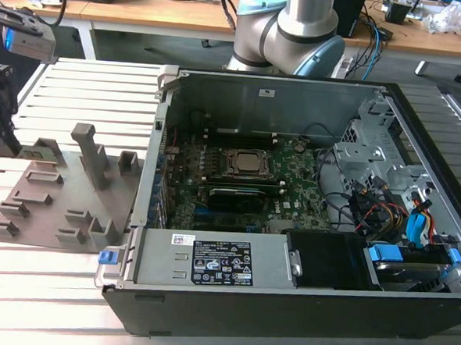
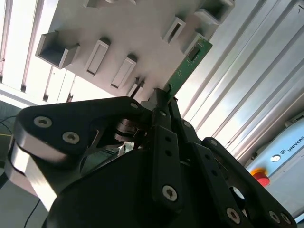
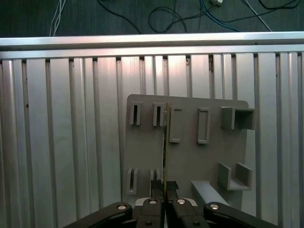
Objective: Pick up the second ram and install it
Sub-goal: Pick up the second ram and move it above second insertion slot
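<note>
Over the grey slotted plastic holder plate point(image 3: 190, 159), our black two-finger gripper point(image 2: 164, 97) pinches the middle of the second ram point(image 2: 191, 61), a thin green circuit-board stick. We judge the pick-up is in hand; moving it calls for a square, steady grip.

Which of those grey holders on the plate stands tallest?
The narrow post near the middle of the plate in the exterior view. It rises well above the low blocks around it.
</note>
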### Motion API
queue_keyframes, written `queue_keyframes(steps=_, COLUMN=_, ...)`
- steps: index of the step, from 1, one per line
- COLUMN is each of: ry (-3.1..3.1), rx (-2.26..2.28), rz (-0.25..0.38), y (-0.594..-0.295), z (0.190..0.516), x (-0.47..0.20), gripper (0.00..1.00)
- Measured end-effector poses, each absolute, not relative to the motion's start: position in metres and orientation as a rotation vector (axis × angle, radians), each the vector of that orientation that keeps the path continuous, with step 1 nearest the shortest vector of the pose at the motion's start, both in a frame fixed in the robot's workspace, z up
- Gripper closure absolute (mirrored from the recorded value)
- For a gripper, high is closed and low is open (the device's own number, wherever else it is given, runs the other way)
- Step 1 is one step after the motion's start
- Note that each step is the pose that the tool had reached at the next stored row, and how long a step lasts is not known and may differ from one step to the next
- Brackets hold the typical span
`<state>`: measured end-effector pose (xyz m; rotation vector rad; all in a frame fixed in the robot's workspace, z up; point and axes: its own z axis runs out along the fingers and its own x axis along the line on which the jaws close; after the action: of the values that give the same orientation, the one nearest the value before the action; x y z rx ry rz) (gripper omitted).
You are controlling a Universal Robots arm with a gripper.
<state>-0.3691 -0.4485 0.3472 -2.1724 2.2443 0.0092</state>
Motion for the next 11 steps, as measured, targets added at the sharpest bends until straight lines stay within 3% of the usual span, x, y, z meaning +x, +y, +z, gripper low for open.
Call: queue_keyframes(steps=11, ry=2.244, rx=-2.173, rz=0.009, y=-0.449, z=0.377, x=-0.369, gripper=0.86)
